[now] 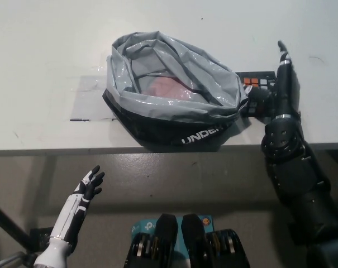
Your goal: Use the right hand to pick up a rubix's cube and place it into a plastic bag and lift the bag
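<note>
Black and stretched out over the white table (pixel 46 56), the right hand (pixel 276 95) is seen at the right end of the plastic bag (pixel 174 92), with one finger pointing straight up the picture and the rest spread, so that it is open and nothing is held in it. It is laid over the Rubik's cube (pixel 252 84), which rests on the table just beside the bag's right rim; only a strip of the cube's orange and white stickers is shown above and to the left of the hand, the rest being covered. Whether the cube is touched by the palm cannot be told. The bag is seen lying with its grey mouth wide open and its black underside lettered in white, near the table's front edge, something pinkish being visible inside. The white left hand (pixel 89 185) is held low at the lower left, below the table edge, its fingers apart and empty.
</note>
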You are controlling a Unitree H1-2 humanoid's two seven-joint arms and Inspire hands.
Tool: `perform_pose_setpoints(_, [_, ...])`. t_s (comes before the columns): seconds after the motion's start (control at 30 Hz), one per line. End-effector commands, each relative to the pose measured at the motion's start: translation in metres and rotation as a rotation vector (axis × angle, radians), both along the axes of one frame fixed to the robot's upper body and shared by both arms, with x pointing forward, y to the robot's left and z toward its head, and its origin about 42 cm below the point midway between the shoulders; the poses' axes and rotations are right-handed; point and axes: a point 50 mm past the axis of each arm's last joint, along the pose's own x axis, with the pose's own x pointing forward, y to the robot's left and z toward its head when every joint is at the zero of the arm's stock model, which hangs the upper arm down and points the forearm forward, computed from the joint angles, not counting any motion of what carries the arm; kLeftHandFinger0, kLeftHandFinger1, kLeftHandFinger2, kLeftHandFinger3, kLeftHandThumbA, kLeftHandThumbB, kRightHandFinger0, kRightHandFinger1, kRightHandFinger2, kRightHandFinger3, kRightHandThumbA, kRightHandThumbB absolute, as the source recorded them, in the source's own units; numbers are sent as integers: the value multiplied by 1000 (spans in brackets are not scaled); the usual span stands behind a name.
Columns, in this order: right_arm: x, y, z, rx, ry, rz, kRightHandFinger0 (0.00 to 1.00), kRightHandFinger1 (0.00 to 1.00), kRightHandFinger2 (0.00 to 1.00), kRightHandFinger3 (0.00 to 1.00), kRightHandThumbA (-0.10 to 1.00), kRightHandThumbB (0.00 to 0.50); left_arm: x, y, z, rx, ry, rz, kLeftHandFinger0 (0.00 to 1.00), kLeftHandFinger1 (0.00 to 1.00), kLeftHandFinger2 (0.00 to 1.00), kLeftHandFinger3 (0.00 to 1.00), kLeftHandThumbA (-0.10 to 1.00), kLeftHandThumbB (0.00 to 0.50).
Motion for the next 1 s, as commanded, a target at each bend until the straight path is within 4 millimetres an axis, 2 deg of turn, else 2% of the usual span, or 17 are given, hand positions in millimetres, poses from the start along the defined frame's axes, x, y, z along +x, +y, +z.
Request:
perform_pose_setpoints(0.0, [17, 5, 31, 14, -92, 8, 1000, 1000, 1000, 1000, 978, 500, 4, 2, 13, 3, -83, 3, 1000, 1000, 1000, 1000, 1000, 221])
perform_pose_setpoints(0.17, [19, 7, 21, -8, -46, 9, 1000, 1000, 1000, 1000, 1000, 500, 3, 3, 13, 2, -85, -1, 1000, 1000, 1000, 1000, 1000, 212])
perform_pose_setpoints(0.33, [21, 8, 23, -2, -40, 6, 1000, 1000, 1000, 1000, 1000, 500, 5, 2, 14, -2, -92, -7, 1000, 1000, 1000, 1000, 1000, 210])
perform_pose_setpoints(0.73, [22, 27, 48, 102, -116, 71, 1000, 1000, 1000, 1000, 994, 483, 7, 1, 17, 5, -98, -13, 1000, 1000, 1000, 1000, 1000, 165])
perform_pose_setpoints(0.97, [18, 38, 60, 130, -140, 121, 1000, 1000, 1000, 1000, 1000, 500, 8, 2, 17, 12, -112, -19, 1000, 1000, 1000, 1000, 1000, 129])
